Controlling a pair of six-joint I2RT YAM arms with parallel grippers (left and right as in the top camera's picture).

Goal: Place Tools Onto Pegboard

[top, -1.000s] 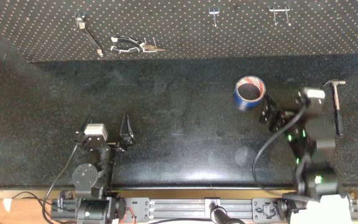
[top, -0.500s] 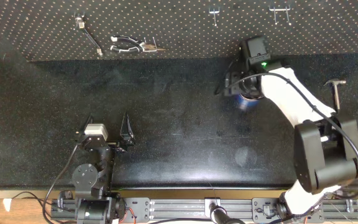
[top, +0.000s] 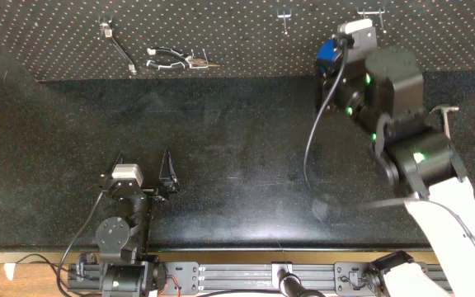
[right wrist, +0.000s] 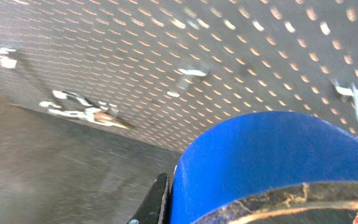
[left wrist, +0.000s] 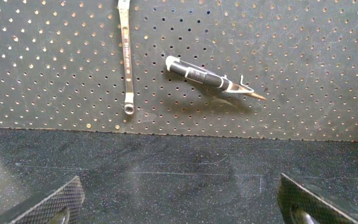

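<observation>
On the pegboard (top: 237,33) at the far left, a wrench (top: 118,48) is hanging from its hook, and a pair of pliers (top: 176,59) is resting just to its right, tips pointing right; the left wrist view is showing both, the wrench (left wrist: 126,56) hanging straight down and the pliers (left wrist: 207,78) lying slantwise. Below them, low over the black table (top: 237,148), the left gripper (top: 141,169) is sitting with its fingers spread wide apart and nothing between them. Further right, a bare hook (top: 284,16) is sticking out of the board. Next to it, the right gripper (top: 333,66) is clamping a blue roll of tape (top: 326,51) and holding it up against the pegboard, between that hook and a second hook (top: 372,15). In the right wrist view the roll (right wrist: 272,155) is sitting close to the camera. At the far right, a hammer (top: 446,124) is lying on the table.
</observation>
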